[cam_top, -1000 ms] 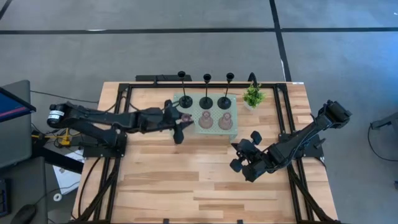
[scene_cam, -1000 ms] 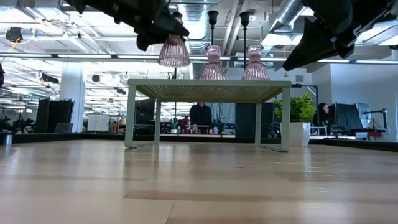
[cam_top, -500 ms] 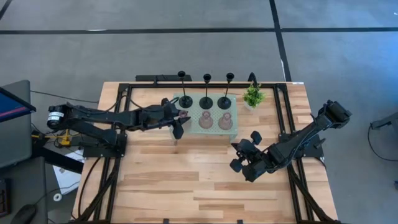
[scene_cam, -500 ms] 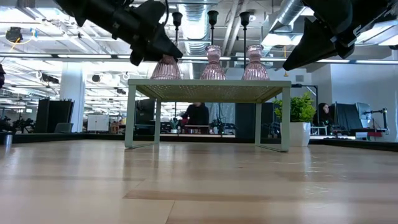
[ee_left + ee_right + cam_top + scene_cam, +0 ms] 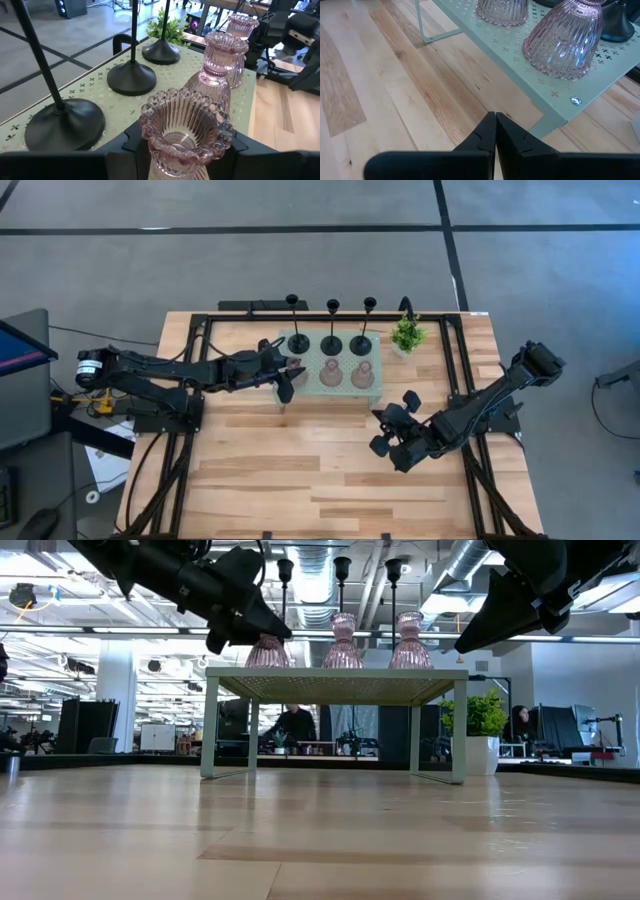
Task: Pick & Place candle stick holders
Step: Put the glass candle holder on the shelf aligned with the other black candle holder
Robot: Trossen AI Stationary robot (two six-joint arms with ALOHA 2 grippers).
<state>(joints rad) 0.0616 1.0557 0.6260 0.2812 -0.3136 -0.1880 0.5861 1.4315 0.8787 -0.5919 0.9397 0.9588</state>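
Note:
Three black candle stick holders [image 5: 331, 340] with disc bases stand in a row along the far side of the pale green tray [image 5: 345, 358]. Two pink glass holders [image 5: 346, 375] stand on its near side. A third pink holder [image 5: 186, 131] stands upright on its base at the tray's left end, and it also shows in the low view [image 5: 265, 652]. My left gripper [image 5: 287, 375] is shut around it. My right gripper [image 5: 398, 432] is shut and empty above the table, to the near right of the tray. My left gripper has one finger [image 5: 134, 141] on each side of the pink holder, just under its beaded rim [image 5: 150, 135]. It comes level from the table's left. The rim hides the pads. The holder stands upright with its base on the tray's left end.
A small green potted plant [image 5: 407, 333] stands just right of the tray. The tray is a low stand on thin legs [image 5: 210, 725]. Bare wooden table [image 5: 300, 470] lies near and to the left. A black frame runs along the table's edges.
My left gripper has gone down and a little toward the table's left with the pink holder. The holder was lifted clear above the tray and now stands on the tray's left end. My right arm has kept still.

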